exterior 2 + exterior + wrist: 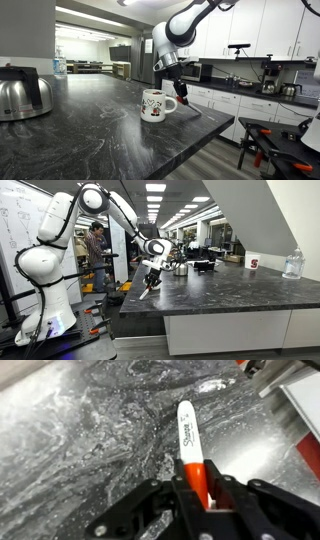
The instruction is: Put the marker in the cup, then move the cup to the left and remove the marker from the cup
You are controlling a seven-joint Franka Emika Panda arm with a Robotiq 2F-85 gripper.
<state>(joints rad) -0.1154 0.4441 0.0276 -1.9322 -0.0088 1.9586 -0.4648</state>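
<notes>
My gripper [197, 488] is shut on the red-orange end of the marker [189, 438]. The marker's white barrel points away from the jaws over the dark marbled counter. In an exterior view the gripper [183, 95] hangs just right of the white mug [157, 104], near the counter's edge. The mug stands upright with its handle toward the gripper, and the marker is outside it. In an exterior view the gripper [152, 279] holds the marker [146, 292] slanted down close to the counter surface. I cannot tell whether the marker touches the counter.
A steel kettle [20, 95] stands at the counter's near left. A white cup with a red mark [252, 263] and a clear bottle [292, 264] stand far along the counter [230, 290]. The counter's edge drops off beside the gripper.
</notes>
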